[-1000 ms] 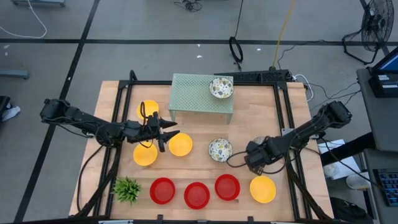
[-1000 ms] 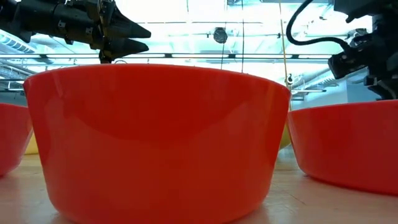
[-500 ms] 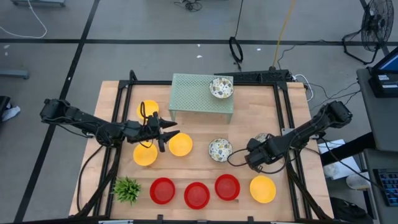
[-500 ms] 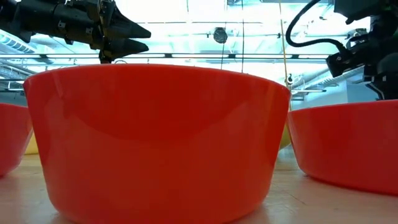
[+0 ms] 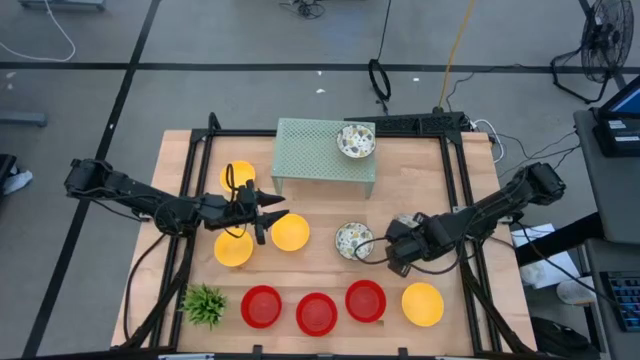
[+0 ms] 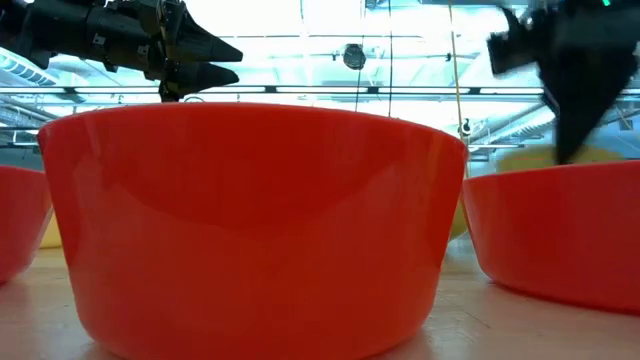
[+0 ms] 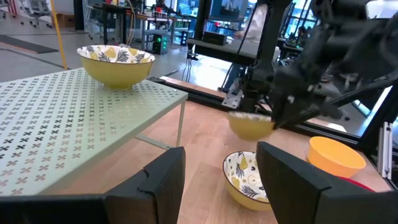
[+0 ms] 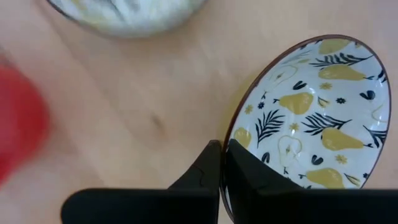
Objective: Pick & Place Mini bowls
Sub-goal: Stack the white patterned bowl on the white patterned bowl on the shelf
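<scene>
right gripper [image 5: 392, 247] has clamped on a patterned bowl's [image 8: 314, 121] rim and carries it, lifted, just right of the second patterned bowl [image 5: 353, 240], so transport has begun. left gripper [image 5: 272, 208] hovers, jaws apart, left of that bowl. wooden table [image 5: 400, 190], concrete floor around.

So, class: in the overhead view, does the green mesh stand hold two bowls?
No: only one patterned bowl sits on the green mesh stand, near its right end.
</scene>
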`<state>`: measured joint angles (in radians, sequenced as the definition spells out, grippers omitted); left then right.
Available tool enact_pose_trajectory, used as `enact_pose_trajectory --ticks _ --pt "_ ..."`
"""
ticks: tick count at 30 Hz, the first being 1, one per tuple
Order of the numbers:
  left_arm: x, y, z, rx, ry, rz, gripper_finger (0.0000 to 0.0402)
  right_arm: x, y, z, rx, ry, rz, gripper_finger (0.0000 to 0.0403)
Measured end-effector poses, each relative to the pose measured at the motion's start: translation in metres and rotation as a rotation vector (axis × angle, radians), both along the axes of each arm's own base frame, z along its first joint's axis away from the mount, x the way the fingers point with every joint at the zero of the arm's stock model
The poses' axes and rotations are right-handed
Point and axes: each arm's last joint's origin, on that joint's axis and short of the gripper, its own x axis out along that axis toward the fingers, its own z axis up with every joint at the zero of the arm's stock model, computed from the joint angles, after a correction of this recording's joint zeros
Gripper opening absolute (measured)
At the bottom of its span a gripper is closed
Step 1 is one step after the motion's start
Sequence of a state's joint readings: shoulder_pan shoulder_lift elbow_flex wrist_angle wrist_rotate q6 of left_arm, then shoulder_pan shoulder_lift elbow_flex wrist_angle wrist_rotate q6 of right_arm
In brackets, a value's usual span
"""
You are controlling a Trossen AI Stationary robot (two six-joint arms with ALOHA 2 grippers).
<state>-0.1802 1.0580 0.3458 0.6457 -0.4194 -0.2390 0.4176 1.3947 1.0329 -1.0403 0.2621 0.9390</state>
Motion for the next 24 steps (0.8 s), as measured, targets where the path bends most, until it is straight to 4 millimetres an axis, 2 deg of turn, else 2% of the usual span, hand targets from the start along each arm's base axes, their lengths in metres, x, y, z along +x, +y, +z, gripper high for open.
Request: enact_pose_trajectory --ticks 6,12,17,24 --pt "0.0 0.0 0.0 -0.001 0.0 0.0 0.02 0.021 -0.011 0.045 -0.225 -0.174 0.046 0.0" --pt "0.0 0.0 0.0 -0.002 -0.001 0.0 0.02 0.039 -0.032 0.077 -0.394 -0.266 0.088 0.0" --pt "0.0 0.0 0.0 -0.002 0.0 0.0 0.02 0.055 -0.057 0.091 -0.501 -0.314 0.122 0.0" --pt "0.0 0.0 0.0 -0.002 -0.001 0.0 0.02 0.077 -0.105 0.109 -0.655 -0.424 0.099 0.0"
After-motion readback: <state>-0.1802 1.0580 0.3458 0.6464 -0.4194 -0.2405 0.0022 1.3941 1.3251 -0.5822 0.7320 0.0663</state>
